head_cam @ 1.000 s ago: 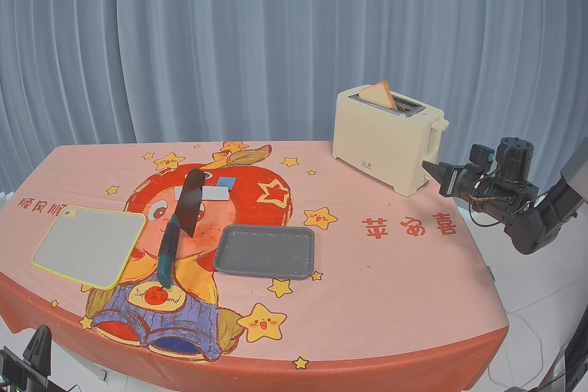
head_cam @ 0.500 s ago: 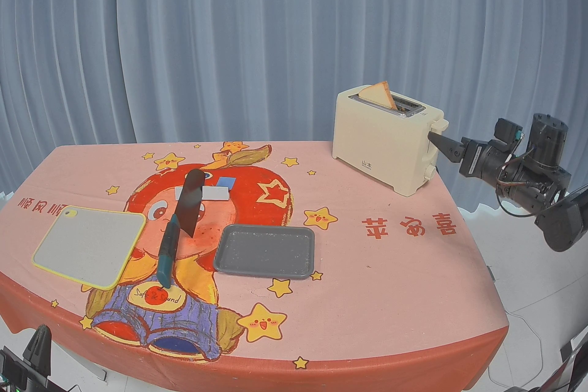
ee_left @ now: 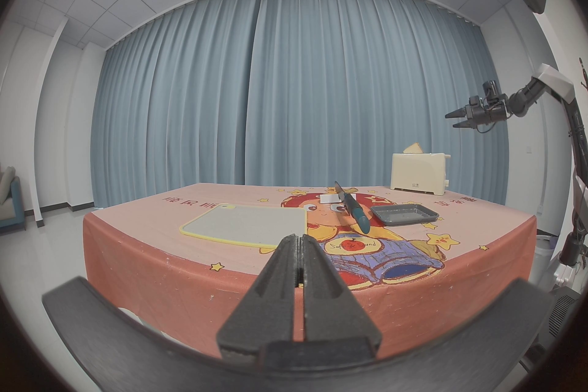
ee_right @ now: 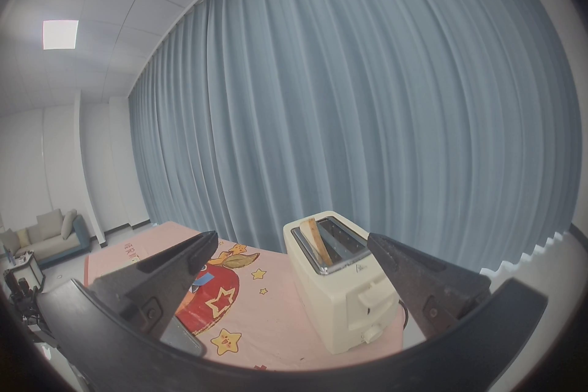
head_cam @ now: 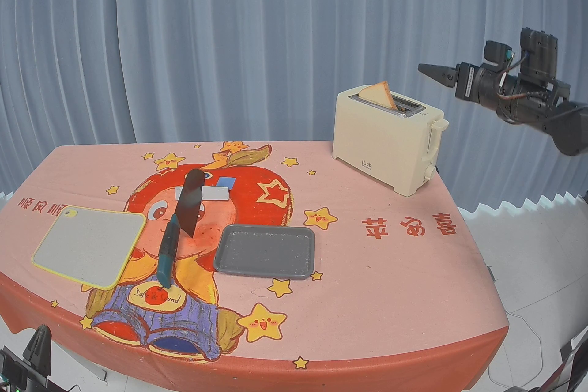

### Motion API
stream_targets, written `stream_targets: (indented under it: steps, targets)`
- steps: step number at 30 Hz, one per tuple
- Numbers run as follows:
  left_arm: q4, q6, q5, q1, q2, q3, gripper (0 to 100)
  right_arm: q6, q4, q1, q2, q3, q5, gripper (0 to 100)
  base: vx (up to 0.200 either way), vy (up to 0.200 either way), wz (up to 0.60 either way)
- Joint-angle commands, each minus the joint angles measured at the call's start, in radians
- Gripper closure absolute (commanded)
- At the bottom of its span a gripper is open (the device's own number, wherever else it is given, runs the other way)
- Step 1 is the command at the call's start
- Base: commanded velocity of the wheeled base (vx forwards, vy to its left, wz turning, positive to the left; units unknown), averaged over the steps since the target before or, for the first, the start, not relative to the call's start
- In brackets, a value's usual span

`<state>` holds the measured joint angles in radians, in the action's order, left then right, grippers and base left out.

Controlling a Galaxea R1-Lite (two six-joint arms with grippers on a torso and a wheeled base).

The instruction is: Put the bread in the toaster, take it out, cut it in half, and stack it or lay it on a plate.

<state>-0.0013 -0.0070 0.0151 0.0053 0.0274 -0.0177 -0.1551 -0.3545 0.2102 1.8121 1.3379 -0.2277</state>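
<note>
A slice of bread [head_cam: 380, 94] sticks up from the near slot of the cream toaster [head_cam: 386, 142] at the table's back right. My right gripper [head_cam: 429, 70] hangs in the air to the right of the toaster and above its top. In the right wrist view its fingers [ee_right: 177, 271] stand wide apart, open and empty, with the toaster [ee_right: 343, 283] and bread [ee_right: 315, 240] below. My left gripper [ee_left: 300, 246] is shut and empty, low before the table's front left edge. A grey plate [head_cam: 264, 251] lies mid-table.
A knife [head_cam: 177, 222] with a teal handle and dark blade stands tilted left of the plate. A grey cutting board [head_cam: 89, 246] with a yellow rim lies at the table's left. A white and a blue block [head_cam: 214, 190] sit behind the knife.
My right arm has risen from beside the toaster's lever side to above the toaster's height. The bread, toaster and left arm have stayed put.
</note>
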Motion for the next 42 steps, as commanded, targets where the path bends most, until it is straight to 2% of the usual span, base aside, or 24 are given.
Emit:
stream_targets:
  steps: [1,6,8,10,12,17,25,35,42]
  targets:
    - [0.0,-0.001,0.002,0.001,0.0,0.018,100,0.078,0.18,0.001,0.176,0.27,-0.058,0,0.0,0.0,0.0]
    - [0.0,-0.001,0.0,0.001,0.0,0.018,100,0.172,0.192,0.003,0.28,0.379,-0.064,0,0.0,0.0,0.0]
    - [0.0,-0.001,0.0,0.001,0.0,0.018,100,0.195,0.216,0.005,0.329,0.435,-0.061,0,0.0,0.0,0.0]
    - [0.0,-0.001,0.002,0.001,0.0,0.018,100,0.201,0.233,0.006,0.351,0.461,-0.059,0,0.0,0.0,0.0]
    - [0.0,-0.001,0.0,0.001,0.0,0.018,100,0.216,0.287,0.017,0.415,0.552,-0.053,0,0.0,0.0,0.0]
    - [0.0,0.001,0.0,0.001,0.0,0.018,100,0.22,0.335,0.018,0.509,0.662,-0.045,0,0.0,0.0,0.0]
    - [0.0,-0.001,0.0,0.001,0.0,0.018,100,0.221,0.319,0.026,0.549,0.662,-0.029,0,0.0,0.0,0.0]
    - [0.0,-0.001,0.0,0.001,0.0,0.018,100,0.22,0.233,0.029,0.553,0.662,0.031,0,0.0,0.0,0.0]
    - [0.0,-0.001,0.0,0.001,0.0,0.018,100,0.218,0.23,0.032,0.553,0.662,0.036,0,0.0,0.0,0.0]
